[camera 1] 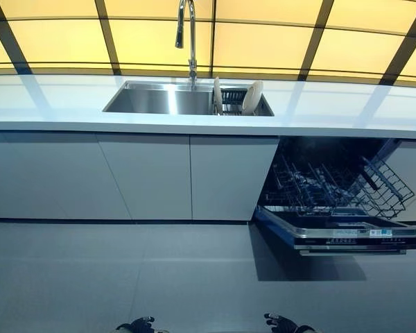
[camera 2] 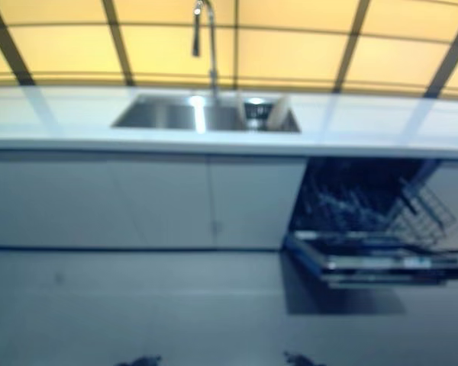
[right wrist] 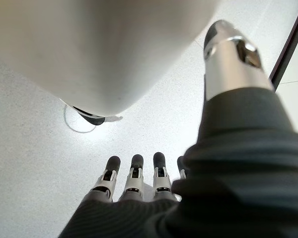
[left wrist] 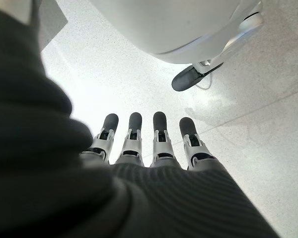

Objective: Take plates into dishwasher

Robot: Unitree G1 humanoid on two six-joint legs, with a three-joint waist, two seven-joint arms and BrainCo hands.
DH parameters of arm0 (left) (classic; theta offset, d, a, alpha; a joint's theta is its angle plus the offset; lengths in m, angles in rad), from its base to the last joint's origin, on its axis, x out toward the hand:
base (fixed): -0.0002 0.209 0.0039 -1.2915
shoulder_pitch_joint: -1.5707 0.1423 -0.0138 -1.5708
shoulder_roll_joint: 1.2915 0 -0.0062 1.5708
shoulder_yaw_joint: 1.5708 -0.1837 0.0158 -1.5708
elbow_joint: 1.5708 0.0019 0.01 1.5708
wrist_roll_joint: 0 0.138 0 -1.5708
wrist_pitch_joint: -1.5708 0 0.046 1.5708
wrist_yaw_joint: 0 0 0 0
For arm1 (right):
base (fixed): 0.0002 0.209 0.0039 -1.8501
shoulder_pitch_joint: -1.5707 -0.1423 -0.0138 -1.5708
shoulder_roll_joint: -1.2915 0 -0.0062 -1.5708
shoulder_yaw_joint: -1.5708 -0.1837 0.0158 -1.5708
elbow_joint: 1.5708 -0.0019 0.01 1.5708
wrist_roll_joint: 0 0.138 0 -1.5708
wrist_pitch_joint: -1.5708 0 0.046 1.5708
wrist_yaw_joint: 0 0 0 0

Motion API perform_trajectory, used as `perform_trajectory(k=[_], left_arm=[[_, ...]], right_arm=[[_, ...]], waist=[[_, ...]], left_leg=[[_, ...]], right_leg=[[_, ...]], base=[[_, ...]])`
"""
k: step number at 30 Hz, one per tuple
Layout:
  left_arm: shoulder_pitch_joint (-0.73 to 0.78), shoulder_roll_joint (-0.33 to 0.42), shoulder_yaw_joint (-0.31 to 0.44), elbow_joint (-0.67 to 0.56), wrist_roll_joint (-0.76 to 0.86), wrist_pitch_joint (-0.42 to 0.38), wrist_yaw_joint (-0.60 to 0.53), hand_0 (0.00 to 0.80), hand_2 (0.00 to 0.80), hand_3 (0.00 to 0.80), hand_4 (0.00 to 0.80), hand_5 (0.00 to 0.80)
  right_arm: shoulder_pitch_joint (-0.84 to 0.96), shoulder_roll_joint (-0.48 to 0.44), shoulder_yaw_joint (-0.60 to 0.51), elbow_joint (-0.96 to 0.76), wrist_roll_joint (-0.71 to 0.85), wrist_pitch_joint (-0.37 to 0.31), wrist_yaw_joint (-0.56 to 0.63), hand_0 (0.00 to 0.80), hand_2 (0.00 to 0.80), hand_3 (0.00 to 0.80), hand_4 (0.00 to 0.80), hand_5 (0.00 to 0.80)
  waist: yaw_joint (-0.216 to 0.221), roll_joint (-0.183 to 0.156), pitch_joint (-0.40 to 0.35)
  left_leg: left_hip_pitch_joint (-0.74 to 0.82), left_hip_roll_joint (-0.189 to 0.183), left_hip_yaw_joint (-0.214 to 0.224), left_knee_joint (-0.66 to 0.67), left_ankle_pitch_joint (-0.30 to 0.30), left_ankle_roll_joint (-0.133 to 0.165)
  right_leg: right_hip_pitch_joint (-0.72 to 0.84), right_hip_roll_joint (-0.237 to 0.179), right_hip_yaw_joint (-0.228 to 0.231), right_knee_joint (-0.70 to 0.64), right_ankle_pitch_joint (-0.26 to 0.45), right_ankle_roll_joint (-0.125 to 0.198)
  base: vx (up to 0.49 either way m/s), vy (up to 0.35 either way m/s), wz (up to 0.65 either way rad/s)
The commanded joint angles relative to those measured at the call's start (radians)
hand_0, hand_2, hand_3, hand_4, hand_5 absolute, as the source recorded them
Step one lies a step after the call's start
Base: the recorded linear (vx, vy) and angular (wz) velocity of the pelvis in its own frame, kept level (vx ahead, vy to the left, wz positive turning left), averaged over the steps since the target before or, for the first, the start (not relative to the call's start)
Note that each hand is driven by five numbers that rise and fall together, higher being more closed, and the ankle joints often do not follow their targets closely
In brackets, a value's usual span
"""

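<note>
Two white plates (camera 1: 252,97) (camera 1: 218,95) stand on edge in a dark rack in the right part of the steel sink (camera 1: 159,101). The dishwasher (camera 1: 333,187) is open below the counter at the right, its door (camera 1: 347,232) down and its wire rack (camera 1: 340,186) pulled out with nothing in it. My left hand (camera 1: 140,325) and right hand (camera 1: 286,323) hang low at the bottom edge, far from the sink. In the wrist views the left hand's fingers (left wrist: 134,134) and the right hand's fingers (right wrist: 134,173) are straight, point at the floor and hold nothing.
A tall tap (camera 1: 188,38) stands behind the sink. A long white counter (camera 1: 55,104) runs across, with grey cabinet fronts (camera 1: 145,177) below. The grey floor (camera 1: 125,277) lies between me and the cabinets. The open dishwasher door juts out into the floor space at the right.
</note>
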Motion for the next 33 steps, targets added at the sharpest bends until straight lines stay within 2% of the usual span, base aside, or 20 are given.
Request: perform_trajectory(k=[1, 8, 11, 12, 14, 15, 16, 18, 21, 25, 27, 32, 33], left_arm=[[-0.083, -0.017, -0.02, 0.048, 0.012, -0.01, -0.003, 0.0, 0.0, 0.0, 0.0, 0.0], [-0.08, -0.015, -0.019, 0.048, 0.005, -0.005, -0.017, 0.0, 0.0, 0.0, 0.0, 0.0], [-0.077, -0.019, -0.016, 0.048, 0.016, -0.002, -0.016, 0.0, 0.0, 0.0, 0.0, 0.0], [-0.076, -0.019, -0.018, 0.043, 0.02, 0.004, -0.015, 0.0, 0.0, 0.0, 0.0, 0.0], [-0.065, -0.017, -0.02, 0.027, 0.024, 0.01, -0.006, 0.0, 0.0, 0.0, 0.0, 0.0], [-0.056, -0.011, -0.02, 0.013, 0.028, 0.014, -0.005, 0.0, 0.0, 0.0, 0.0, 0.0], [-0.046, -0.004, -0.02, 0.002, 0.033, 0.015, -0.006, 0.0, 0.0, 0.0, 0.0, 0.0], [-0.033, 0.007, -0.021, -0.015, 0.037, 0.014, -0.008, 0.0, 0.0, 0.0, 0.0, 0.0], [-0.016, 0.015, -0.027, -0.035, 0.038, 0.013, -0.013, 0.0, 0.0, 0.0, 0.0, 0.0], [-0.001, 0.001, -0.04, -0.057, 0.018, 0.024, -0.001, 0.0, 0.0, 0.0, 0.0, 0.0], [0.003, 0.001, -0.042, -0.065, 0.004, 0.03, 0.002, 0.0, 0.0, 0.0, 0.0, 0.0], [0.006, 0.009, -0.049, -0.074, -0.008, 0.029, 0.001, 0.0, 0.0, 0.0, 0.0, 0.0], [0.004, 0.013, -0.047, -0.072, -0.004, 0.021, -0.002, 0.0, 0.0, 0.0, 0.0, 0.0]], right_arm=[[-0.078, 0.003, 0.018, 0.02, -0.012, 0.002, -0.005, 0.0, 0.0, 0.0, 0.0, 0.0], [-0.078, -0.001, 0.017, 0.02, -0.011, -0.003, -0.004, 0.0, 0.0, 0.0, 0.0, 0.0], [-0.074, -0.003, 0.018, 0.003, 0.019, -0.045, 0.033, 0.0, 0.0, 0.0, 0.0, 0.0], [-0.076, -0.006, 0.024, -0.026, 0.073, -0.069, 0.071, 0.0, 0.0, 0.0, 0.0, 0.0], [-0.079, -0.023, 0.026, -0.196, 0.189, -0.022, 0.191, 0.0, 0.0, 0.0, 0.0, 0.0], [-0.076, -0.031, 0.026, -0.331, 0.255, 0.051, 0.254, 0.0, 0.0, 0.0, 0.0, 0.0], [-0.069, -0.038, 0.031, -0.437, 0.309, 0.097, 0.307, 0.0, 0.0, 0.0, 0.0, 0.0], [-0.055, -0.05, 0.046, -0.6, 0.432, 0.122, 0.401, 0.0, 0.0, 0.0, 0.0, 0.0], [-0.05, -0.06, 0.039, -0.803, 0.624, 0.122, 0.465, 0.0, 0.0, 0.0, 0.0, 0.0], [-0.098, -0.013, -0.029, -1.123, 0.919, 0.122, 0.412, 0.0, 0.0, 0.0, 0.0, 0.0], [-0.119, 0.009, -0.055, -1.222, 1.009, 0.116, 0.386, 0.0, 0.0, 0.0, 0.0, 0.0], [-0.168, 0.034, -0.105, -1.317, 1.161, 0.101, 0.357, 0.0, 0.0, 0.0, 0.0, 0.0], [-0.207, 0.043, -0.131, -1.348, 1.209, 0.082, 0.32, 0.0, 0.0, 0.0, 0.0, 0.0]], waist=[[-0.006, -0.026, 0.057], [-0.005, -0.025, 0.06], [-0.003, -0.026, 0.059], [-0.001, -0.027, 0.059], [-0.001, -0.032, 0.062], [-0.002, -0.034, 0.062], [-0.003, -0.037, 0.061], [-0.005, -0.039, 0.06], [-0.007, -0.039, 0.06], [-0.007, -0.03, 0.061], [-0.005, -0.023, 0.064], [0.001, -0.015, 0.07], [0.006, -0.012, 0.073]], left_leg=[[0.034, -0.086, 0.049, 0.003, -0.08, 0.081], [0.035, -0.088, 0.049, 0.003, -0.081, 0.083], [0.036, -0.088, 0.047, 0.003, -0.081, 0.083], [0.037, -0.089, 0.043, 0.003, -0.081, 0.083], [0.039, -0.089, 0.043, 0.003, -0.08, 0.082], [0.037, -0.089, 0.044, 0.003, -0.078, 0.083], [0.036, -0.09, 0.045, 0.003, -0.077, 0.083], [0.033, -0.092, 0.046, 0.003, -0.075, 0.083], [0.031, -0.096, 0.045, 0.003, -0.073, 0.085], [0.033, -0.1, 0.053, 0.003, -0.08, 0.092], [0.03, -0.102, 0.057, 0.003, -0.084, 0.098], [0.028, -0.109, 0.057, 0.003, -0.089, 0.114], [0.027, -0.113, 0.056, 0.003, -0.09, 0.123]], right_leg=[[0.007, 0.003, -0.028, 0.008, 0.011, 0.038], [0.008, 0.003, -0.029, 0.009, 0.01, 0.037], [0.009, 0.003, -0.03, 0.01, 0.011, 0.038], [0.011, 0.002, -0.032, 0.011, 0.012, 0.039], [0.011, 0.001, -0.033, 0.012, 0.013, 0.038], [0.01, 0.0, -0.034, 0.012, 0.014, 0.038], [0.008, 0.0, -0.035, 0.012, 0.015, 0.037], [0.004, 0.0, -0.038, 0.011, 0.016, 0.036], [0.001, -0.002, -0.04, 0.011, 0.017, 0.037], [-0.009, -0.013, -0.034, 0.021, 0.014, 0.047], [-0.021, -0.02, -0.028, 0.033, 0.012, 0.052], [-0.041, -0.034, -0.014, 0.061, 0.008, 0.061], [-0.049, -0.042, -0.008, 0.077, 0.006, 0.065]], base=[[0.0, 0.0, 0.0], [0.0, 0.0, 0.0], [0.0, 0.0, 0.0], [0.0, 0.0, 0.0], [0.0, 0.0, 0.0], [0.0, 0.0, 0.0], [0.0, 0.0, 0.0], [0.0, 0.0, 0.0], [-0.002, 0.034, 0.02], [0.018, 0.092, 0.01], [0.003, 0.105, -0.01], [0.008, 0.098, 0.0], [0.017, 0.127, 0.01]])
